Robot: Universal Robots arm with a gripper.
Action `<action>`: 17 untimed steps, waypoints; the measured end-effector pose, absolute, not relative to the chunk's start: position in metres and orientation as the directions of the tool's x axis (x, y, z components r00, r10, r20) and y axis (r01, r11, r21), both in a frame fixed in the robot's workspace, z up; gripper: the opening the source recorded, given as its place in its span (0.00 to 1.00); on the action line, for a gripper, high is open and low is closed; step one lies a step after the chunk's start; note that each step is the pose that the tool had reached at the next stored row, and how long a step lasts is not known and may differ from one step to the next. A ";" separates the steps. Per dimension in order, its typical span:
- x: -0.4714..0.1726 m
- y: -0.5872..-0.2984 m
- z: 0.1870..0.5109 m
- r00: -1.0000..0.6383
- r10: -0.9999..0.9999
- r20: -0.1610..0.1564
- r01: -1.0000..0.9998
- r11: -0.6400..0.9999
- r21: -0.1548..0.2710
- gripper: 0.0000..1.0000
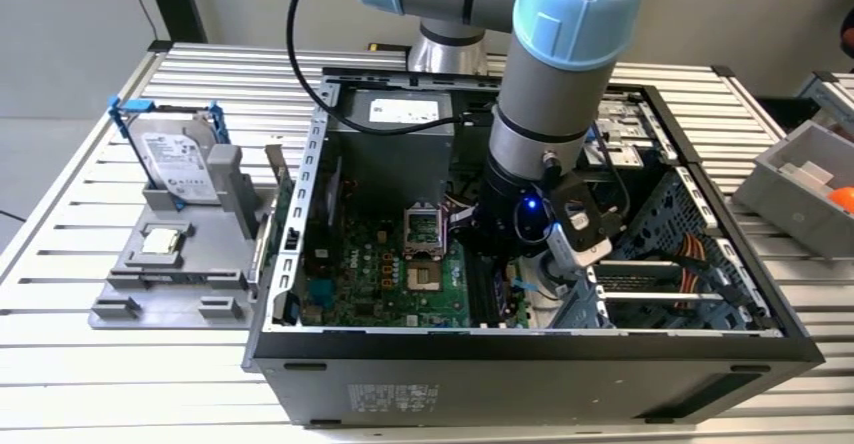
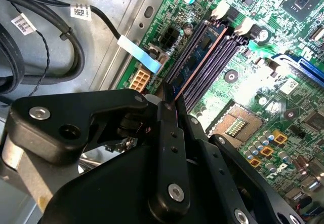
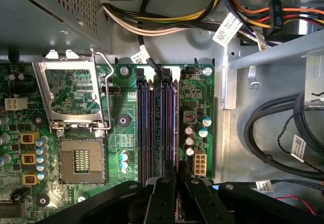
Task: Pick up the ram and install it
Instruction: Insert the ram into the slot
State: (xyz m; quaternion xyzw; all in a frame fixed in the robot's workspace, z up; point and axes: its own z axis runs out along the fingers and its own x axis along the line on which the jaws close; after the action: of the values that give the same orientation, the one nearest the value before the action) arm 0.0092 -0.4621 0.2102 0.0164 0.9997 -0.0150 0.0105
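1. Exterior view: the arm (image 1: 561, 94) reaches down into an open computer case (image 1: 534, 349) that lies on a slatted metal surface (image 1: 134, 364). The gripper (image 1: 534, 264) sits low in the case, right of centre in the frame, at the right-hand edge of the green motherboard (image 1: 387, 284). Towards the exterior view's left, outside the case, a grey holder (image 1: 220, 284) carries a silver hard drive (image 1: 180, 154) in a blue frame and a small square processor chip (image 1: 163, 241). A grey bin (image 1: 801, 179) stands at the right edge of the frame.

2. Second wrist view: the black fingers (image 2: 174, 148) are drawn together on the near end of the ram (image 2: 202, 51). It is a dark blue stick that stands on edge, in line with the black memory slots (image 2: 223, 57) and among them. Its thin top edge shows as a coppery line running away from the gripper. The empty processor socket (image 2: 235, 125) lies beside the slots, and thick black cables (image 2: 50, 36) curve over the case floor on the other side.

3. First wrist view: the fingers (image 3: 164, 198) come nearly together directly above one end of the slot row. The ram is seen edge-on here and is hard to tell from the slots. The processor socket has its metal retention frame (image 3: 71, 89) flipped open. A bundle of coloured wires (image 3: 152, 24) runs beyond the far end of the slots.
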 end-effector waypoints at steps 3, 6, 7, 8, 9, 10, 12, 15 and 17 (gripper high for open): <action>0.009 -0.462 0.210 -0.999 0.033 -0.021 0.033 0.999 -0.030 0.00; 0.009 -0.462 0.210 -0.999 0.033 -0.021 0.033 0.999 -0.030 0.00; 0.009 -0.462 0.210 -0.999 0.033 -0.021 0.033 0.999 -0.030 0.00; 0.009 -0.462 0.210 -0.999 0.032 -0.021 0.033 0.999 -0.030 0.00; 0.009 -0.462 0.210 -0.999 0.033 -0.021 0.033 0.999 -0.030 0.00; 0.009 -0.462 0.210 -0.999 0.033 -0.021 0.033 0.999 -0.030 0.00; 0.009 -0.462 0.210 -0.999 0.033 -0.021 0.033 0.999 -0.030 0.00; 0.009 -0.462 0.208 -0.999 0.032 -0.021 0.033 0.999 -0.030 0.00; 0.009 -0.462 0.208 -0.999 0.032 -0.021 0.033 0.999 -0.030 0.00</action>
State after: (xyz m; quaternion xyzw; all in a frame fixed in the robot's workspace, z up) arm 0.0092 -0.4621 0.2078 0.0164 0.9997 -0.0151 0.0104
